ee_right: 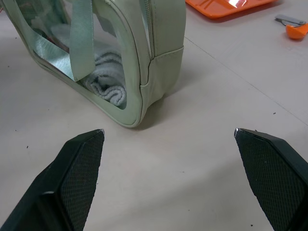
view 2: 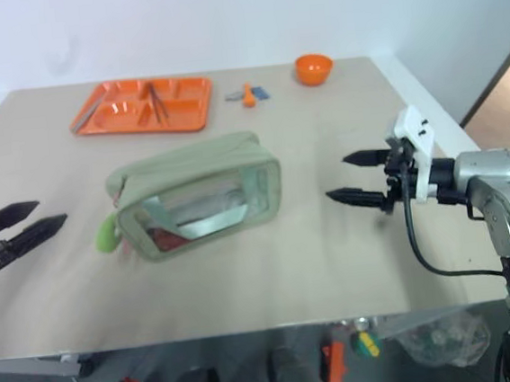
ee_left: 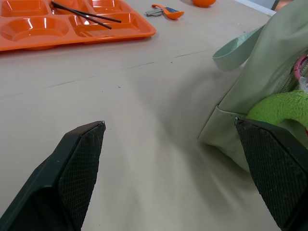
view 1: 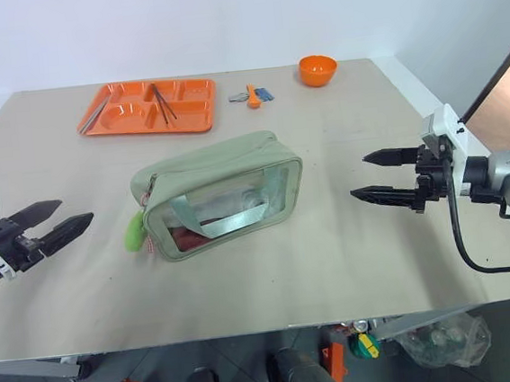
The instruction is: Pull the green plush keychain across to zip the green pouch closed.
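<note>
The green pouch [view 1: 219, 194] stands in the middle of the table, its clear window toward me, with red and white contents inside. The green plush keychain [view 1: 134, 231] hangs at the pouch's left end, bright lime against the pale fabric. My left gripper [view 1: 61, 220] is open to the left of the pouch, a short gap from the keychain, pointing toward it. In the left wrist view the keychain [ee_left: 281, 108] sits just past one finger [ee_left: 274, 166]. My right gripper [view 1: 369, 175] is open to the right of the pouch, well apart from it and empty.
An orange tray [view 1: 113, 122] with chopsticks lies at the back left. An orange spoon on a small blue item [view 1: 253, 94] and an orange bowl [view 1: 317, 69] sit at the back. The table's front edge [view 1: 249, 316] runs well below the pouch.
</note>
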`<state>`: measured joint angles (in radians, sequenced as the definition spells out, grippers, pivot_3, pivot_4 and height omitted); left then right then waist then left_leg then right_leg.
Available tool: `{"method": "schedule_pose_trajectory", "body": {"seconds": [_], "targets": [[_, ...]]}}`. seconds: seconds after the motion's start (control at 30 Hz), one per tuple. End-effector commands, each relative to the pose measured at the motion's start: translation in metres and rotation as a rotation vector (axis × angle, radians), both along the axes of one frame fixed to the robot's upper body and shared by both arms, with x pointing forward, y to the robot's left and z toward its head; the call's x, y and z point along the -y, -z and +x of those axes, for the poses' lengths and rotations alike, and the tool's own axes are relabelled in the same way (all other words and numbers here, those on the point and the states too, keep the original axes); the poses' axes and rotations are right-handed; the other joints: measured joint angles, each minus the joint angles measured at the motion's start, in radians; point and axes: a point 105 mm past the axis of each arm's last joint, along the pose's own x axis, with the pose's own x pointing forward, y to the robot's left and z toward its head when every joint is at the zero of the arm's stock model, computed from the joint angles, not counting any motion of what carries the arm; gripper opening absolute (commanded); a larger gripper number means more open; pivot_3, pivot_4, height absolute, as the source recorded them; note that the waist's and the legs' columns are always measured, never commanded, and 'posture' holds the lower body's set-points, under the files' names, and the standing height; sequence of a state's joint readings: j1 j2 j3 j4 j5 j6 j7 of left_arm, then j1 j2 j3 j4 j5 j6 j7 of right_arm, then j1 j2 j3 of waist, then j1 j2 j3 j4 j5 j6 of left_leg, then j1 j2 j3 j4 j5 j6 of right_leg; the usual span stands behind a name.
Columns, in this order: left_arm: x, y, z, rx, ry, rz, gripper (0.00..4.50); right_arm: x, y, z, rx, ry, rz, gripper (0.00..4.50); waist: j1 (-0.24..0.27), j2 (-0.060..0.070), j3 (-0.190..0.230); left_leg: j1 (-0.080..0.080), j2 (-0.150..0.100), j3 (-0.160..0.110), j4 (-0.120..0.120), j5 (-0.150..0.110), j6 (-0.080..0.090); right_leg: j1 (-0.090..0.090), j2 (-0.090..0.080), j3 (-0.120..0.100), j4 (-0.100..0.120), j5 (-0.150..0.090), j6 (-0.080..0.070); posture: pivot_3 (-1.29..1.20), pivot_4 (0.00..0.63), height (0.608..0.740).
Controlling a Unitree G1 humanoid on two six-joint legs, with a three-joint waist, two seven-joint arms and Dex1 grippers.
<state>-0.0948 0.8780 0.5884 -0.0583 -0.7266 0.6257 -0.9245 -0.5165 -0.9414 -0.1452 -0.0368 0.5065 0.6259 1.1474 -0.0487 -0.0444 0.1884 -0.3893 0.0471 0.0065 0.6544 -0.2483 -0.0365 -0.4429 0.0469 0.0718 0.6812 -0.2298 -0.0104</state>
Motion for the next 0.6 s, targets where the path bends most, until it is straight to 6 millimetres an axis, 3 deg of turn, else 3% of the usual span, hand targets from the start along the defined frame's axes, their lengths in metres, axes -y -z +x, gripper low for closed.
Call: {"method": "schedule_pose_trajectory", "body": {"seconds": [0.03,0.3,0.43,0.6], "targets": [[0.003,-0.015,-0.001,0.053,0.017,0.017,4.47,-0.004,-0.018,-0.001,0.079,-0.015,0.003,4.50,0.000,0.000,0.000,0.000,0.000,0.000,0.000,0.000,0.000,0.000,0.000,0.000,0.000,0.000,0.000,0.00,0.150,0.740],[0.026,-0.050,0.005,0.132,0.145,0.021,4.47,-0.031,-0.052,0.004,0.197,-0.159,-0.077,4.50,0.000,0.001,0.001,0.000,0.000,0.000,0.000,0.000,0.000,0.000,0.001,-0.001,0.000,0.000,0.000,0.00,0.150,0.740],[0.057,-0.078,-0.003,0.156,0.346,0.088,4.47,-0.064,-0.079,0.000,0.294,-0.349,-0.154,4.50,-0.004,0.002,0.001,-0.002,0.000,0.001,0.001,0.000,0.000,-0.002,0.001,0.000,0.000,0.000,0.001,0.00,0.150,0.740],[0.082,-0.106,-0.011,0.198,0.529,0.153,4.47,-0.110,-0.090,-0.002,0.382,-0.592,-0.280,4.50,-0.007,0.002,0.001,-0.001,0.000,0.001,-0.001,0.000,0.000,-0.002,0.002,0.000,0.000,0.000,0.000,0.00,0.150,0.740]]}}
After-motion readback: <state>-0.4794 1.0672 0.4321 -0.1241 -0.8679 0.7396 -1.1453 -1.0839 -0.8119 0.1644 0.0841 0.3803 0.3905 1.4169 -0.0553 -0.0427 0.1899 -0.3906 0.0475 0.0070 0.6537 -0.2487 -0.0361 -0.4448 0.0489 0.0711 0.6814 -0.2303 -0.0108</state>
